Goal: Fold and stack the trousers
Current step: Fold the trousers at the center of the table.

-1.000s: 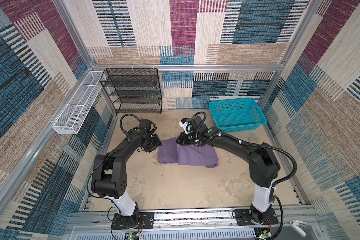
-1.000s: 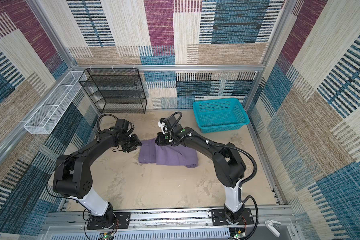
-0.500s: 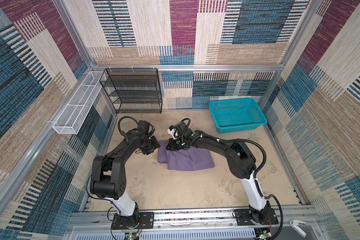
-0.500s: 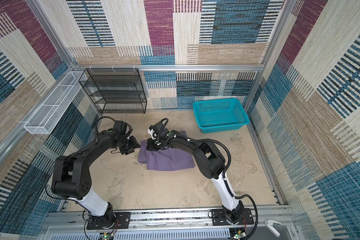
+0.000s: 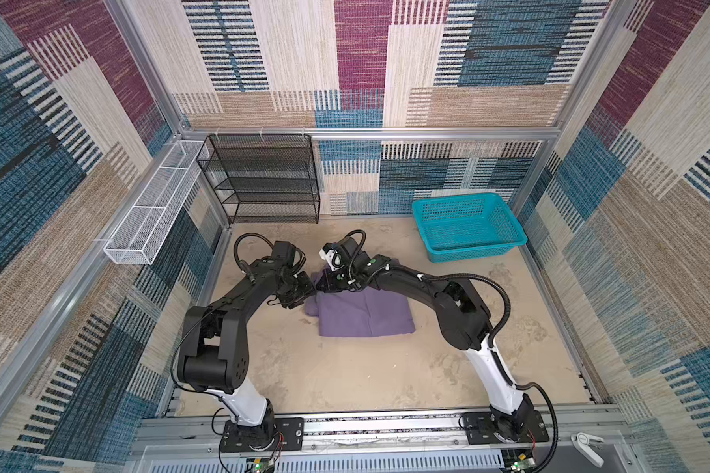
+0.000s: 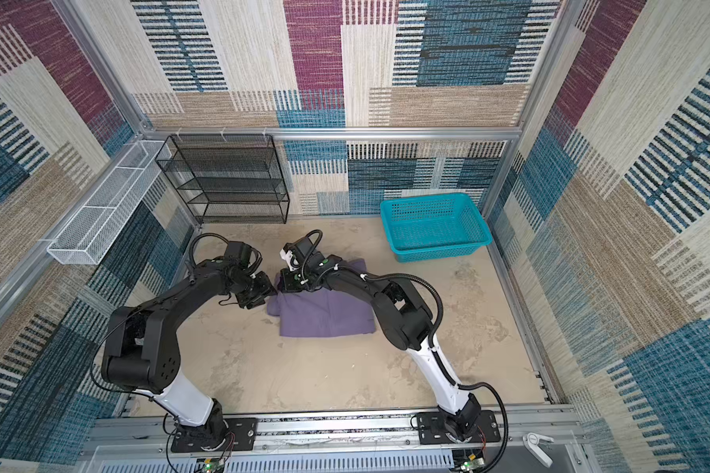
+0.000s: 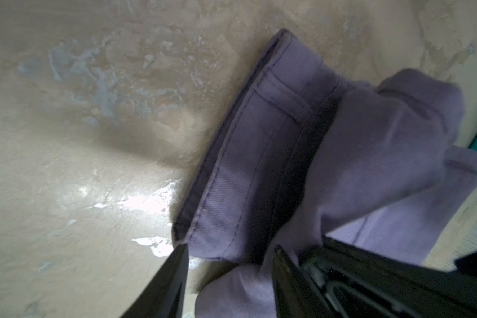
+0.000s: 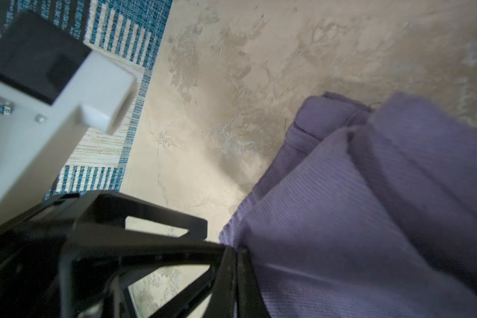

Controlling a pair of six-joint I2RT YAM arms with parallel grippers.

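Note:
The purple trousers [image 5: 365,315] lie as a folded block mid-table in both top views [image 6: 324,315]. Both grippers meet at the block's far left corner. My right gripper [image 5: 324,283] reaches across from the right and is shut. In the right wrist view its fingertips [image 8: 236,256] pinch the edge of a lifted layer of the trousers [image 8: 355,206]. My left gripper [image 5: 307,290] faces it. In the left wrist view its jaws [image 7: 229,264] stand apart around a bulge of cloth, with table showing beside one finger [image 7: 171,280]. The seamed edge [image 7: 232,170] lies ahead.
A teal basket [image 5: 472,252] stands at the back right. A black wire rack [image 5: 263,180] stands at the back left against the wall. A white wire tray [image 5: 152,209] hangs on the left wall. Bare beige table lies in front of the trousers.
My right gripper swept left across the trousers with the cloth edge, folding the right part over. The block is now narrower. The left arm barely moved.

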